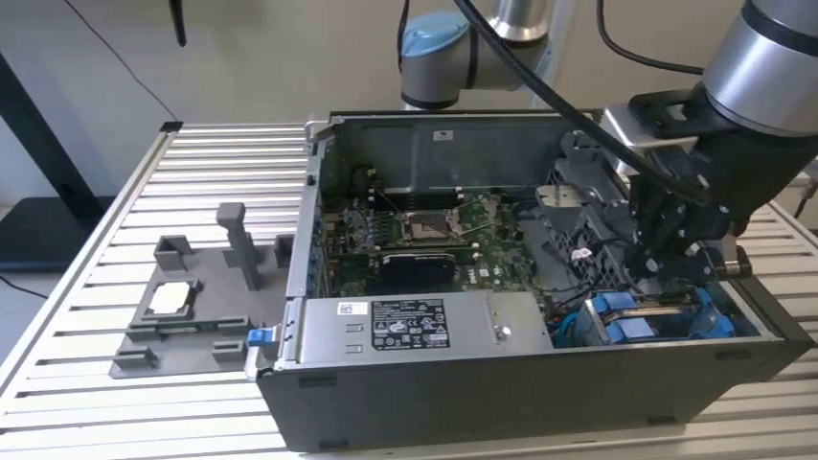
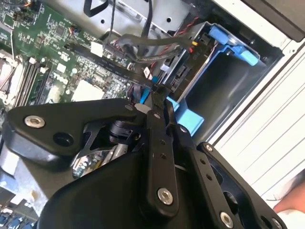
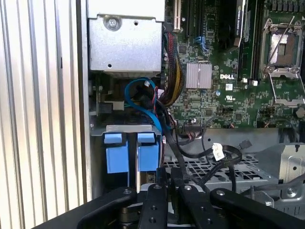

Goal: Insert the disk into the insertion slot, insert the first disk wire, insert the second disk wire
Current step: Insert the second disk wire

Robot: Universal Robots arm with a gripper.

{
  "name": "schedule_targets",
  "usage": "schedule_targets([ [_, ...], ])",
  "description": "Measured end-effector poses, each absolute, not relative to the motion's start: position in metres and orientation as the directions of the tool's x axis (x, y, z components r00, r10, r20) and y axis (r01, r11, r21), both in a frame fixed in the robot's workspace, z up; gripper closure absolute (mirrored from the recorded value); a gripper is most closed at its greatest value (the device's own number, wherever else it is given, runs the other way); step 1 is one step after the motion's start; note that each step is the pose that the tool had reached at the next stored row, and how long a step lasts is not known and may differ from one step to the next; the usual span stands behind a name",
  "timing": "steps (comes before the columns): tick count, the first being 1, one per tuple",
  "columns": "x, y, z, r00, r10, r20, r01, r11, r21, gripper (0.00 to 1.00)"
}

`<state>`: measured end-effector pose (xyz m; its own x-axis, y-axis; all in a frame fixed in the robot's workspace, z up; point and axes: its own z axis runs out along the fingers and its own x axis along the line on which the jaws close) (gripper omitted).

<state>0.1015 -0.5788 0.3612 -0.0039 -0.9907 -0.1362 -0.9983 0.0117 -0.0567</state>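
Observation:
My gripper [image 1: 649,286] hangs inside the open dark computer case [image 1: 511,402], at the exterior view's right, right over the insertion slot [image 1: 578,331]. Its fingers [image 2: 153,125] are shut on a black disk wire [image 2: 158,90], which runs out between the tips toward the slot. In the first wrist view the gripper [image 3: 170,180] pinches the same wire [image 3: 167,143] beside two bright blue carrier tabs [image 3: 116,153]. The blue carrier [image 2: 191,119] sits in the grey sheet-metal bay [image 2: 202,52]. The disk's own metal face is hidden behind the gripper and the cables.
A silver labelled power-supply box [image 1: 409,326] lies along the case's near side, with the green motherboard [image 1: 422,230] behind it. Loose black, blue and red cables [image 3: 157,100] crowd the bay. A grey fixture [image 1: 192,307] stands on the slatted table [image 1: 77,287] at the exterior view's left.

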Motion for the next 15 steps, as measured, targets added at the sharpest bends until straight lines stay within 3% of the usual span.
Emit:
schedule_targets([
  [15,0.121,-0.589,0.347,-0.023,-0.988,-0.15,-0.999,0.026,-0.019,0.84],
])
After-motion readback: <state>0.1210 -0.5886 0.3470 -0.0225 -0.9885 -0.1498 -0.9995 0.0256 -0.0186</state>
